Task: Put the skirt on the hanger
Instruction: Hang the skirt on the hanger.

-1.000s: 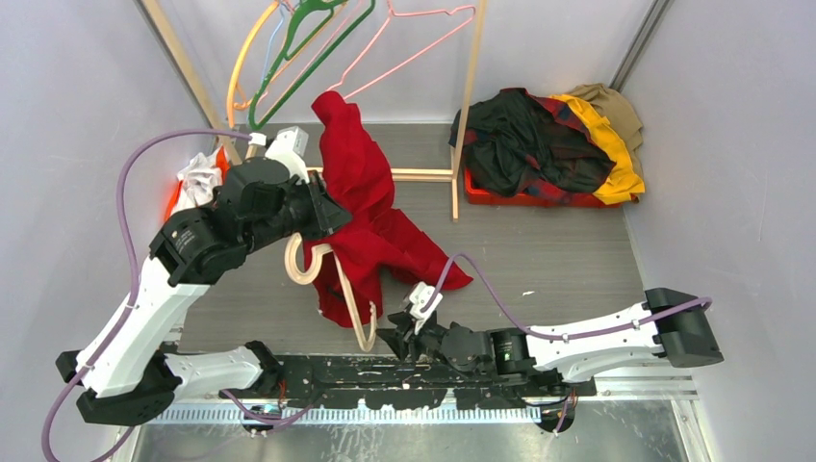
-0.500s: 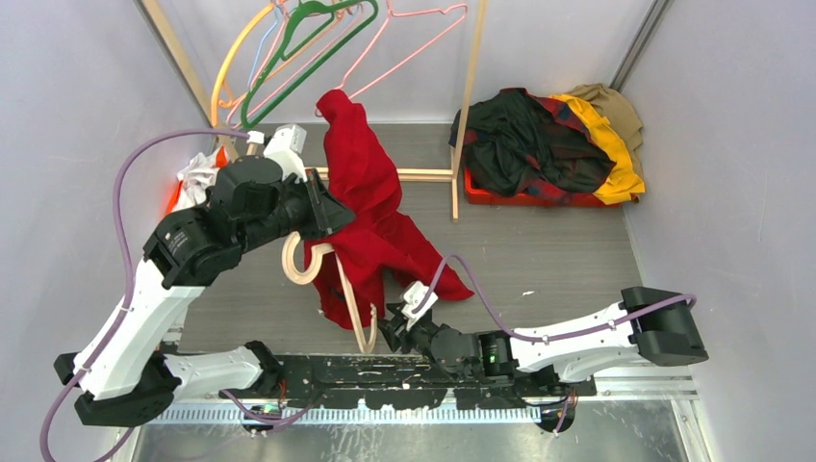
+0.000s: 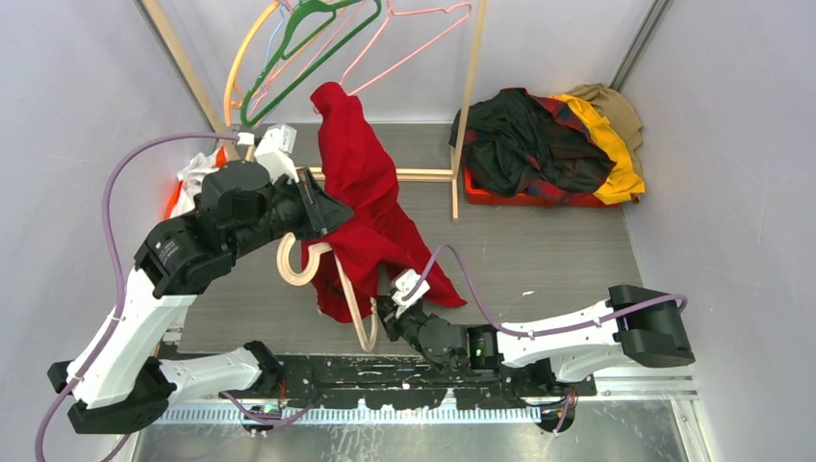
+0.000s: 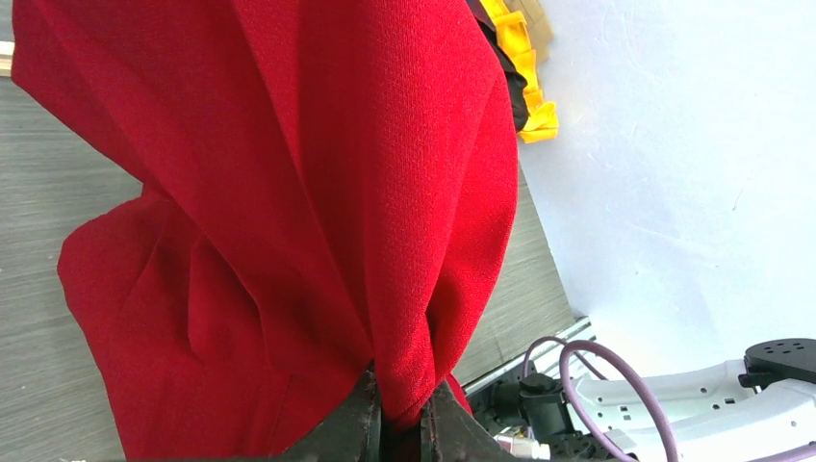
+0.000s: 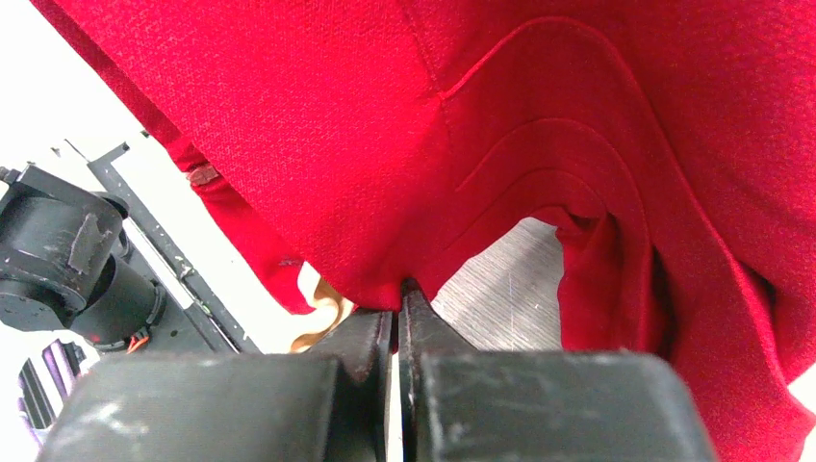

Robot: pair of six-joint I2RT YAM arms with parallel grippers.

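As the right arm has swung in from the near edge toward the hanging cloth, its claw, the right gripper (image 5: 397,308), which stood apart a second ago, now has its jaws drawn together on the lowest fold of the skirt (image 3: 361,183), with the rest of the red fabric spreading above and beyond its tips. The left gripper (image 4: 399,423) stays clamped on a bunched fold higher up, and the skirt rises past it and drapes away toward the far side. The hanger (image 3: 281,262) hangs just below the left claw and just to the left of the right one, its hook curling under the left wrist and its arm running down against the cloth. We judge that both claws now grip the garment, so it can be spread and its waist worked onto the hanger, which it does not yet sit on properly. The green hanger (image 3: 308,48) on the rail is well beyond both claws. We can read no brand, label or lettering in any view.
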